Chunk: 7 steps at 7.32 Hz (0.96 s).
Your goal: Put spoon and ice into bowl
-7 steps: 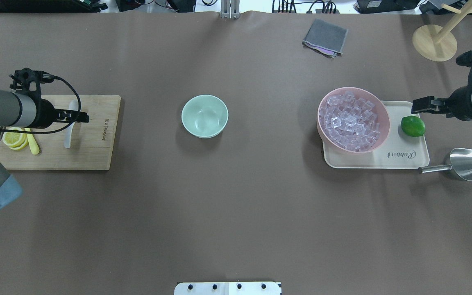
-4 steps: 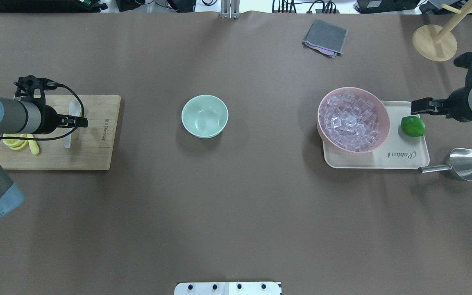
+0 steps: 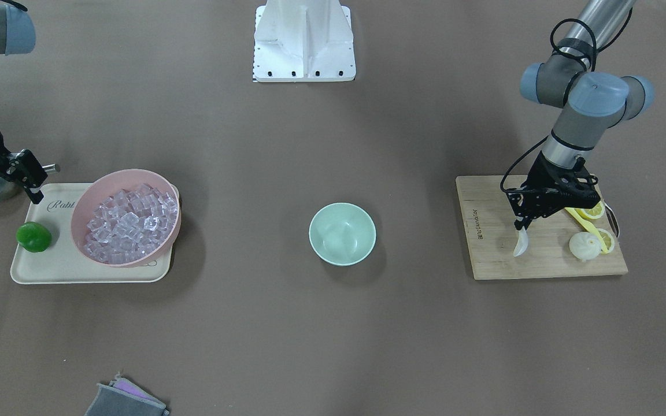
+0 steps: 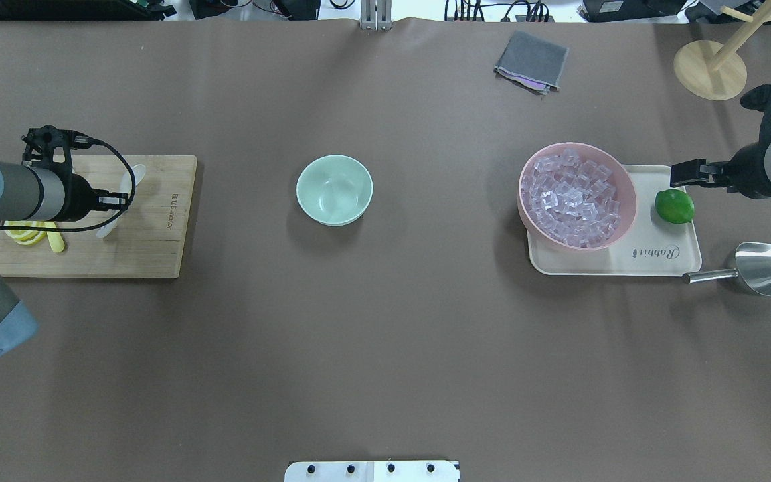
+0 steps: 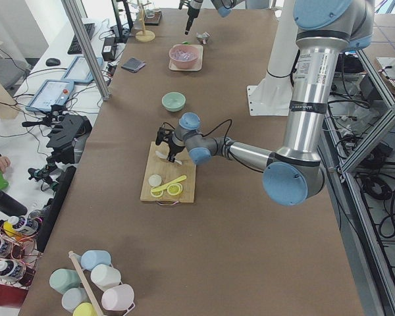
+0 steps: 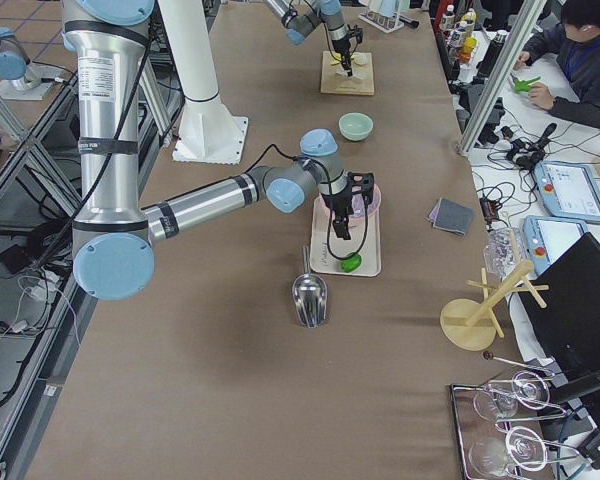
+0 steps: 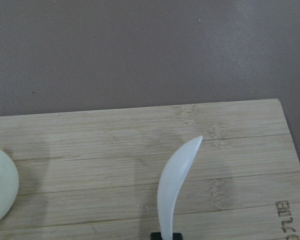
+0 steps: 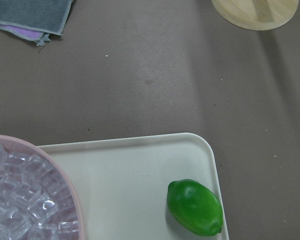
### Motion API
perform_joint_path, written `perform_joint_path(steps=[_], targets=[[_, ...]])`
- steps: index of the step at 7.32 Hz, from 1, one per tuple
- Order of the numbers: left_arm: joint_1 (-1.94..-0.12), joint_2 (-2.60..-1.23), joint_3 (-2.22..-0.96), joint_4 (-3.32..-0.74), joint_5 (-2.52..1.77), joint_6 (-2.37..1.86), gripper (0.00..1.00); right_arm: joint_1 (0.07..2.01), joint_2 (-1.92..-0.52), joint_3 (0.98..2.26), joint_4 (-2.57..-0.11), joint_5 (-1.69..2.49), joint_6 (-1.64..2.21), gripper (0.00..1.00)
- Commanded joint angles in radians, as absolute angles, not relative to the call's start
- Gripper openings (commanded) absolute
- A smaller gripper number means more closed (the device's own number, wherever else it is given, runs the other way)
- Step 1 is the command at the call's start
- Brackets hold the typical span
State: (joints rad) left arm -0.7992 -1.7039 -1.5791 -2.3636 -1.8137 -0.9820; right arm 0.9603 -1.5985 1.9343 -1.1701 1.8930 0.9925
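My left gripper [image 4: 120, 199] is shut on the handle of the white spoon [image 4: 132, 181] and holds it on the wooden cutting board [image 4: 158, 248]. The spoon's scoop shows below the fingers in the front view [image 3: 520, 245] and points away in the left wrist view [image 7: 177, 175]. The mint-green bowl [image 4: 334, 189] stands empty at the table's middle. The ice [image 4: 569, 197] fills the pink bowl [image 4: 626, 201] on the right. My right gripper [image 4: 678, 174] hovers over the tray's far right corner next to the pink bowl, open and empty.
A cream tray [image 4: 660, 258] carries the pink bowl and a lime [image 4: 674, 205]. A metal scoop [image 4: 760, 266] lies right of the tray. Lemon slices [image 4: 24, 234] and a yellow utensil [image 4: 56, 241] lie on the board. A grey cloth [image 4: 531, 60] and a wooden stand [image 4: 709, 70] are at the far edge.
The left gripper came down onto the spoon and closed on it. The spoon, flat on the board before, has now turned a little but is not yet raised. The right gripper has barely moved.
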Motion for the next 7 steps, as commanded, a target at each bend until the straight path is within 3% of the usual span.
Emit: perform_joint_path(steps=[1, 4, 7], targets=[[-0.799, -1.715, -1.647, -2.362, -1.828, -1.037, 0.00, 0.959, -1.598, 1.934, -1.169, 1.891, 0.992, 0.97], [-0.689, -1.918, -1.634, -2.370, -1.794, -1.436, 0.00, 0.945, -1.598, 1.933, -1.169, 1.881, 1.021, 0.95], [-0.557, -2.090, -1.562, -2.359, -1.635, -1.514, 0.00, 0.940, -1.594, 1.933, -1.169, 1.881, 1.034, 0.96]])
